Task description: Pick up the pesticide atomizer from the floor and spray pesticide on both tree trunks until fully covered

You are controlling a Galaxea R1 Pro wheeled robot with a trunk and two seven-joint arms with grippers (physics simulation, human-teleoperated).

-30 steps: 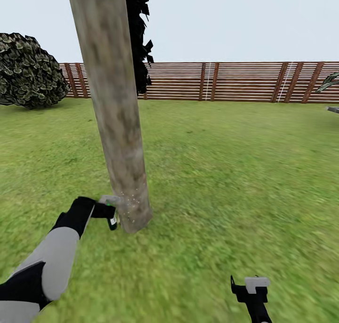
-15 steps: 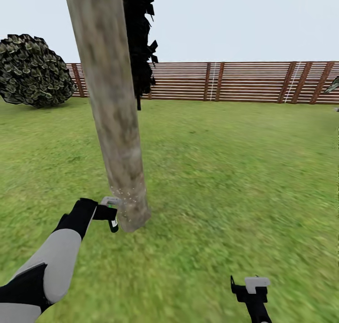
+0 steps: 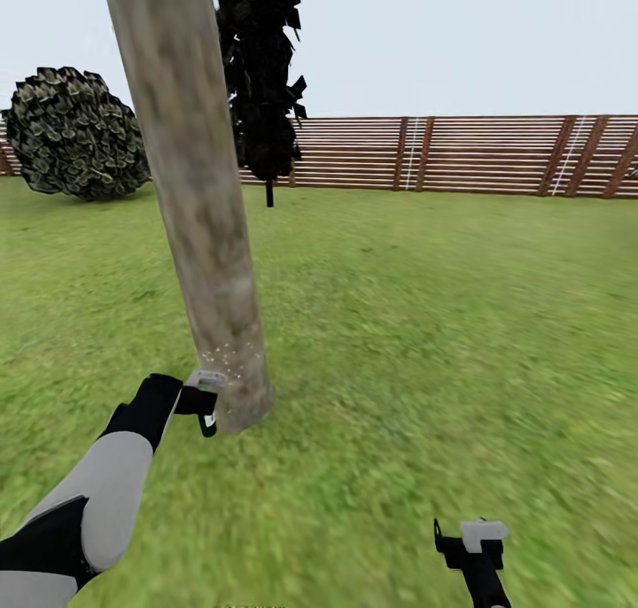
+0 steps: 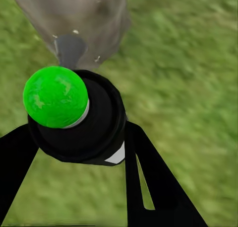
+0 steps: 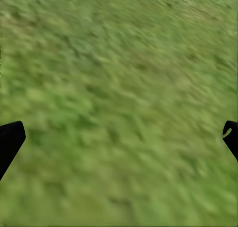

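The pesticide atomizer is dark with a bright green top, and my left gripper is shut on it, low down beside the base of a tree trunk. It is held in front of the mottled grey-brown bark, where pale spray specks dot the trunk. In the left wrist view the atomizer appears as a round dark body with a bright green knob, held between the two black fingers, with the tree trunk just beyond. My right gripper hangs open over bare grass, as the right wrist view confirms.
A slim near-black conifer stands behind the trunk, and a round dark shrub sits at the far left. A brown slatted fence closes the back. Green lawn stretches wide to the right of the tree.
The whole view has shifted: shrub, conifer and fence sit further right and the trunk leans further left, so the camera moved. My left gripper stays with the atomizer at the trunk's base.
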